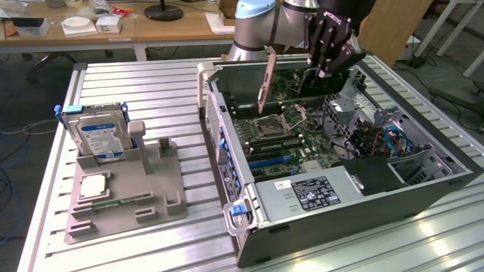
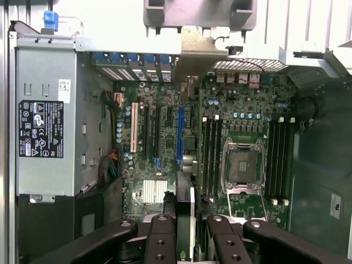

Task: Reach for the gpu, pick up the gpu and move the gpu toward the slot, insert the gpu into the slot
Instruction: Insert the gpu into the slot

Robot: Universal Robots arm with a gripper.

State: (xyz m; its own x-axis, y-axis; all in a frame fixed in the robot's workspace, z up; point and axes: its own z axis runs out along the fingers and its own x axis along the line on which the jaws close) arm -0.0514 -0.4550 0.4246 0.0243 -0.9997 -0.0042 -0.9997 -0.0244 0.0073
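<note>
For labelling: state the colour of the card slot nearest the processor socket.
The slot is blue; wrist view best.

A blue-labelled hard drive (image 1: 98, 136) stands upright in a grey holder (image 1: 162, 181) near the edge of the table (image 1: 144, 85) at the exterior view's left, a square chip (image 1: 92, 186) lying flat on it. Beside them lies an open case (image 1: 340, 226), its power supply (image 1: 310, 192) toward the near edge.

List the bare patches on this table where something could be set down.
Free: table slats between the grey fixture and the computer case, and behind the hard drive. Crowded: inside the case, where the hand holds the gpu over the motherboard.
</note>
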